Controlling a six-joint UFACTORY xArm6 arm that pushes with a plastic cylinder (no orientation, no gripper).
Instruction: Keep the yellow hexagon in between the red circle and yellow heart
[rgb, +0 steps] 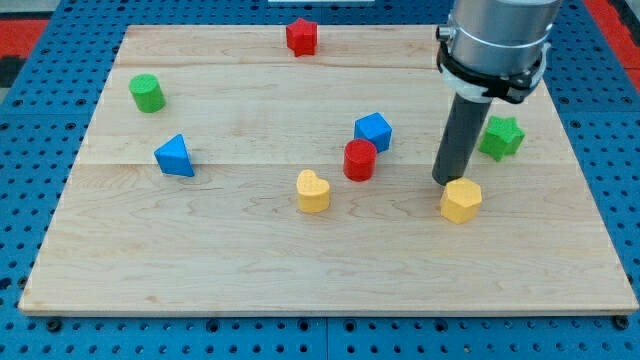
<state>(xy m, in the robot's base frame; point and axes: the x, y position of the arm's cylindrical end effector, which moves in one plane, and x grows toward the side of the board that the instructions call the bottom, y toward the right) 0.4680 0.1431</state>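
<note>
my tip (444, 181) is resting just up-left of yellow hexagon (461, 200), seemingly touching | hexagon is sitting right of red circle (359, 160) and yellow heart (313, 191), needing a leftward push | claw: none fitted, state cannot be told

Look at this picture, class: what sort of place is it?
Probably a robotics lab bench: a wooden board on a blue perforated table, with my tip just above the yellow hexagon.

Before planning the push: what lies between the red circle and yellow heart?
Nothing: bare board between red circle and yellow heart in the camera view.
</note>
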